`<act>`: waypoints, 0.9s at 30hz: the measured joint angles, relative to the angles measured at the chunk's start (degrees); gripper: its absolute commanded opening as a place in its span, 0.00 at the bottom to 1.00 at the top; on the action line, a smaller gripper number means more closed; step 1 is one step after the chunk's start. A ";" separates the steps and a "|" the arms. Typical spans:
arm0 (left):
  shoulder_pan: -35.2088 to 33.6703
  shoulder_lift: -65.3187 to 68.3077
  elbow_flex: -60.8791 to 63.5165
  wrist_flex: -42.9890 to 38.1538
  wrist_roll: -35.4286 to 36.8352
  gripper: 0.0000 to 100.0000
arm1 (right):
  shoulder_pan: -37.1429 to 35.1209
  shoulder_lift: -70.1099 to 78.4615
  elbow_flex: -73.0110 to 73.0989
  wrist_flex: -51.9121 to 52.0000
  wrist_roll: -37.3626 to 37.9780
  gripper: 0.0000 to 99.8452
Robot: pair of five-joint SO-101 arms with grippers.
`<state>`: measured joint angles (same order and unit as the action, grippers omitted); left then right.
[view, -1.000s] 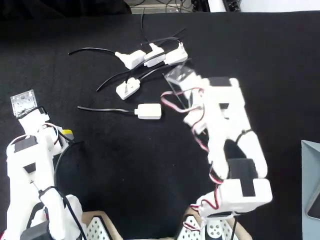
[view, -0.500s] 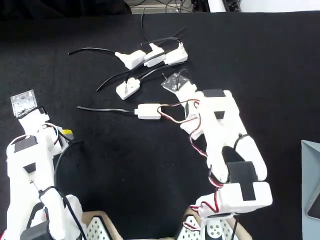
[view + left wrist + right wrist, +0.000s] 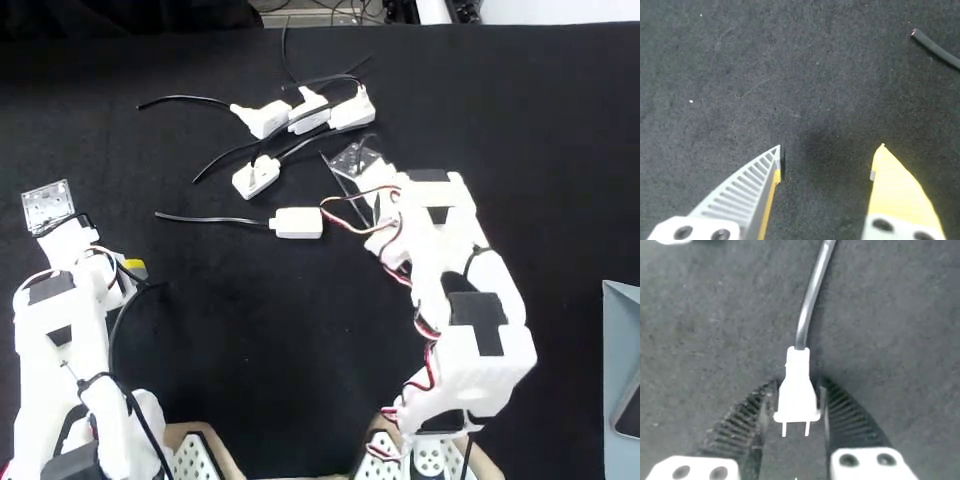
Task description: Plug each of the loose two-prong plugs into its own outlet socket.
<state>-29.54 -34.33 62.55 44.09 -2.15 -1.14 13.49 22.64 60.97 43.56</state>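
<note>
A white two-prong plug (image 3: 796, 392) on a black cord (image 3: 812, 295) lies on the black mat, prongs pointing back at the wrist. My right gripper (image 3: 796, 407) is closing on it, one finger on each side. From above, that gripper (image 3: 354, 160) sits just right of a group of white outlet sockets: three at the back (image 3: 305, 110), one lower (image 3: 256, 176), and one nearest the arm (image 3: 297, 222). My left gripper (image 3: 48, 206) is far to the left, open (image 3: 827, 160) over bare mat, nothing between its fingers.
Thin black cords (image 3: 185, 100) trail from the sockets across the back of the mat. A loose cord end (image 3: 935, 47) lies ahead of the left gripper. A grey object (image 3: 622, 370) sits at the right edge. The arm bases (image 3: 190, 455) stand along the front.
The right arm lowered its gripper a little, down to the plug by the cords. The left arm has not moved.
</note>
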 measured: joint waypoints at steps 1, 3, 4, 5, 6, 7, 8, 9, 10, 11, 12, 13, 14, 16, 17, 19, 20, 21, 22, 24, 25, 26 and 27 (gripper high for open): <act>0.00 0.00 0.00 0.00 0.00 0.29 | 0.44 0.00 -0.18 0.00 0.35 0.03; 0.00 0.00 0.00 0.00 0.00 0.29 | 1.23 0.18 -0.44 0.00 0.97 0.03; 0.00 0.00 0.00 0.00 0.00 0.29 | 1.58 0.18 -0.44 0.00 1.05 0.03; 0.00 0.00 0.00 0.00 0.00 0.29 | 1.76 0.18 -0.44 0.00 1.05 0.03; 0.00 0.00 0.00 0.00 0.00 0.29 | 1.93 0.18 -0.44 0.00 1.05 0.03; 0.00 0.00 0.00 0.00 0.00 0.29 | 1.93 0.18 -0.44 0.18 1.05 0.05; 0.00 0.00 0.00 0.00 0.00 0.29 | 1.93 0.18 -0.44 0.62 1.05 0.08; 0.00 0.00 0.00 0.00 0.00 0.29 | 1.93 0.18 -0.53 1.41 1.05 0.12; 0.00 0.00 0.00 0.00 0.00 0.29 | 1.93 0.18 -0.62 2.64 1.05 0.16; 0.00 0.00 0.00 0.00 0.00 0.29 | 1.93 0.18 -0.97 3.87 1.05 0.18; 0.00 0.00 0.00 0.00 0.00 0.29 | 1.76 0.18 -1.41 5.45 1.05 0.18; 0.00 0.00 0.00 0.00 0.00 0.29 | 1.49 0.09 -1.58 6.68 0.97 0.18; 0.00 0.00 0.00 0.00 0.00 0.29 | 1.49 -0.53 -1.58 7.56 0.35 0.17; 0.00 0.00 0.00 0.00 0.00 0.29 | 1.67 -2.73 -1.58 8.53 -0.35 0.16; 0.00 0.00 0.00 0.00 0.00 0.29 | 1.49 -4.13 -1.49 8.97 -0.44 0.16; 0.00 0.00 0.00 0.00 0.00 0.29 | 0.88 -7.65 -0.62 9.58 -0.62 0.16; 0.00 0.00 0.00 0.00 0.00 0.29 | 0.53 -9.23 0.53 9.67 -0.62 0.16; 0.00 0.00 0.00 0.00 0.00 0.29 | -0.09 -10.64 1.93 9.67 -0.62 0.16; 0.00 0.00 0.00 0.00 0.00 0.29 | -1.05 -11.78 3.43 9.67 -0.62 0.16; 0.00 0.00 0.00 0.00 0.00 0.29 | -2.73 -13.36 6.59 9.41 -0.62 0.16; 0.00 0.00 0.00 0.00 0.00 0.29 | -3.16 -13.80 8.00 8.35 -0.62 0.16; 0.00 0.00 0.00 0.00 0.00 0.29 | -3.34 -13.89 9.32 7.12 -0.62 0.16; 0.00 0.00 0.00 0.00 0.00 0.29 | -3.60 -13.89 10.46 5.71 -0.62 0.16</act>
<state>-29.54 -34.33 62.55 44.09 -2.15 -4.75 -0.40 33.10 66.68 42.95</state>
